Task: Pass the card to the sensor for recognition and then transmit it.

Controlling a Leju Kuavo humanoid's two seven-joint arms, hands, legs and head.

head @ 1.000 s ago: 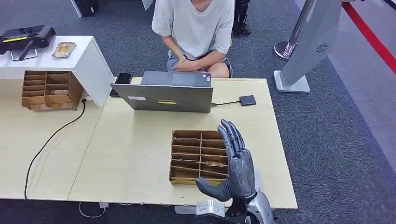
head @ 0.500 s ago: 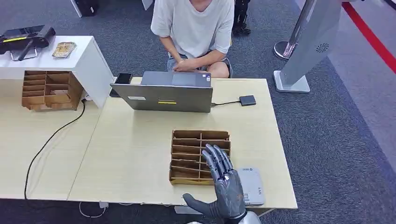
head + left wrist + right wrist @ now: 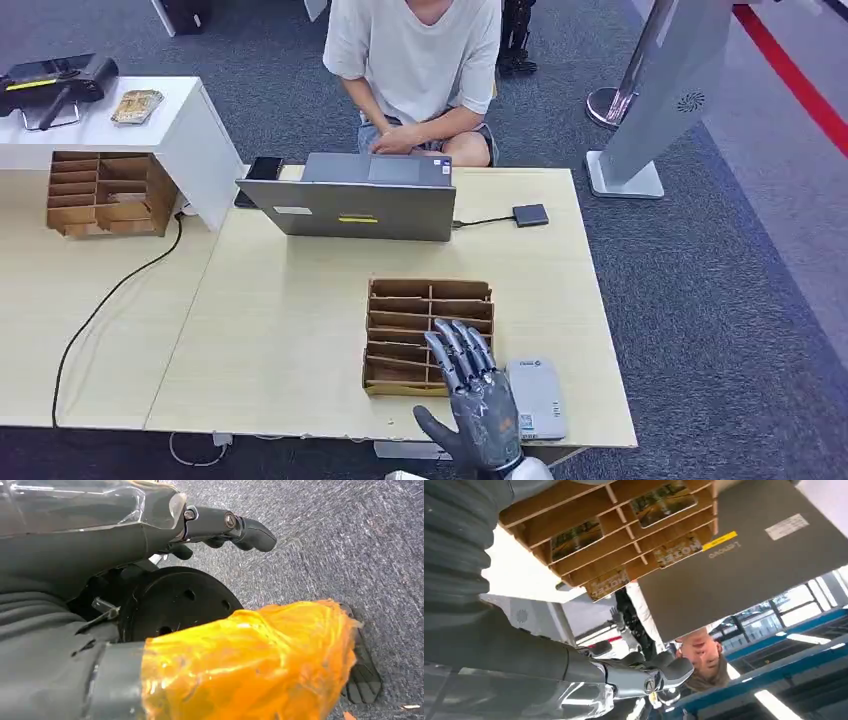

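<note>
My right robot hand (image 3: 478, 400): lowered since a second ago, fingers spread, empty, above card rack (image 3: 405, 336) beside sensor (image 3: 538, 398). Cards (image 3: 664, 503) in rack slots; pick pending.

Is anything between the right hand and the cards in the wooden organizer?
Nothing visible. The right hand, open, hovers over the near right corner of the wooden organizer, whose slots are open-topped; the cards lie exposed in them. The grey sensor sits just beside it.
</note>
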